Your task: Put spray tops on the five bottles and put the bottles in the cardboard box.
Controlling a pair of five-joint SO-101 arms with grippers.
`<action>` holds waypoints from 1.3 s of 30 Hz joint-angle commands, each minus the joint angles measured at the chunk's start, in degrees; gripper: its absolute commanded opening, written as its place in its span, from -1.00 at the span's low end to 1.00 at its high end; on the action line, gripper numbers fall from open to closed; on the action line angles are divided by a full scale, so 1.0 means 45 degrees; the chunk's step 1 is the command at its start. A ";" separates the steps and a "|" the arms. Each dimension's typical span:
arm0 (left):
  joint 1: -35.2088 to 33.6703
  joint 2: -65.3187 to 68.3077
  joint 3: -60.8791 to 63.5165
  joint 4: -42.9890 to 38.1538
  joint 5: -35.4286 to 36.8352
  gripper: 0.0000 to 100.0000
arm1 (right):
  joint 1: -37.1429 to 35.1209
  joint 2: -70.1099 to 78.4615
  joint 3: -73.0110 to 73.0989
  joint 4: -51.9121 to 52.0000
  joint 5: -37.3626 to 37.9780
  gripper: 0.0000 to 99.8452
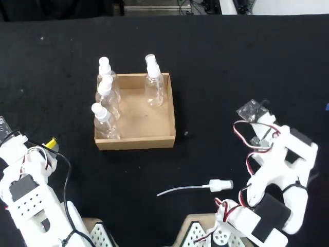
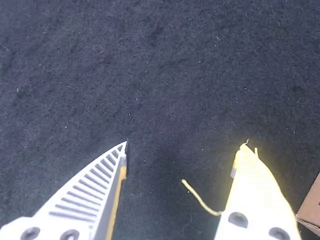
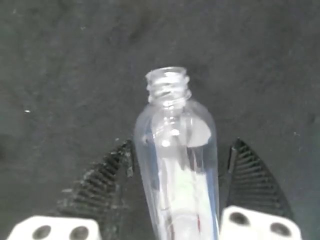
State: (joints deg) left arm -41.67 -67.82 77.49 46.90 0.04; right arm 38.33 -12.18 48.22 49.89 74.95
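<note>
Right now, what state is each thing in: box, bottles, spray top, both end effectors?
box: open on top, standing flat.
capped bottles: four, upright inside the box.
bare bottle: neck uncovered, gripped.
right end effector: shut on the bare bottle.
left end effector: open, empty.
spray top: loose, lying on the table.

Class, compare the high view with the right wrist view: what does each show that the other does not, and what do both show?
High view, not the right wrist view: the cardboard box holding four capped bottles, and a loose spray top lying on the table. Right wrist view, not the high view: the open threaded neck of an uncapped bottle, held in the right gripper. Both: the black table.
</note>
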 commanded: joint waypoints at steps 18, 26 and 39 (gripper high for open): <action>-0.0107 -0.0117 -0.3956 0.2208 -0.1231 -0.39 | 0.0703 -0.2022 -0.0186 -0.0059 -0.0899 -0.98; 0.0088 0.0039 -0.8469 0.3419 -0.2071 -0.39 | 0.0684 -0.4659 -0.3214 0.2383 -0.6955 -0.98; 1.1595 0.2090 -1.5502 0.8322 -0.4669 -0.39 | 0.2794 -0.3214 -0.7590 0.4415 -0.9162 -0.97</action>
State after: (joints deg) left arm -2.81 -63.34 11.47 82.51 -18.86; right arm 47.12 -29.23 20.44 68.09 34.24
